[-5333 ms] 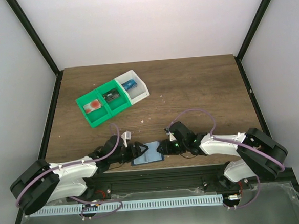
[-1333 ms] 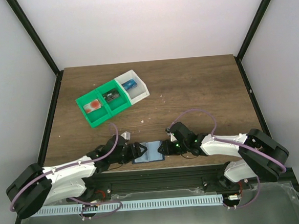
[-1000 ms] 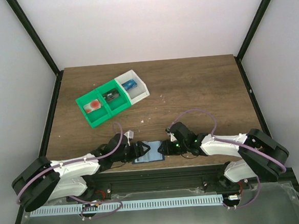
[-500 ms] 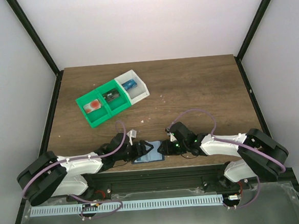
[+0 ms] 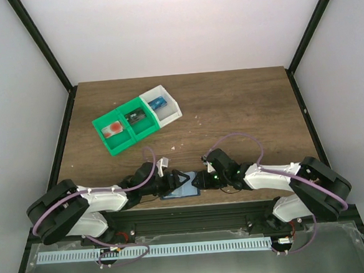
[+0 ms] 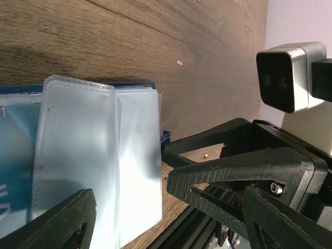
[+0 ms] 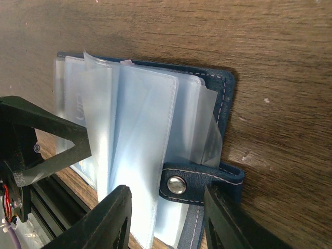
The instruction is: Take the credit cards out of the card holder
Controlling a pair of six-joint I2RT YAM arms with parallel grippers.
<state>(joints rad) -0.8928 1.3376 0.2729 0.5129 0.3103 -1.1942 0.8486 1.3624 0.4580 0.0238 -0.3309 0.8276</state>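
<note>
The card holder (image 5: 183,189) lies open at the near table edge, between my two grippers. In the right wrist view its navy cover (image 7: 224,98) holds fanned clear sleeves (image 7: 140,135), and its snap tab (image 7: 193,184) sits between my open right gripper (image 7: 167,220) fingers. In the left wrist view the sleeves (image 6: 98,155) stand up, fanned, and a blue card (image 6: 13,171) shows through one at the left. My left gripper (image 6: 166,228) is open and low over the holder, empty. In the top view the left gripper (image 5: 174,183) and right gripper (image 5: 198,180) nearly meet.
A green tray (image 5: 110,146) and an attached white tray (image 5: 174,115) hold small items at the back left. The black rail of the arm mount (image 5: 194,215) runs just in front of the holder. The right arm's fingers (image 6: 233,166) and camera (image 6: 290,75) face the left wrist closely.
My left gripper has advanced to the right, from the holder's left edge to over its sleeves. The right arm and the holder have stayed in place.
</note>
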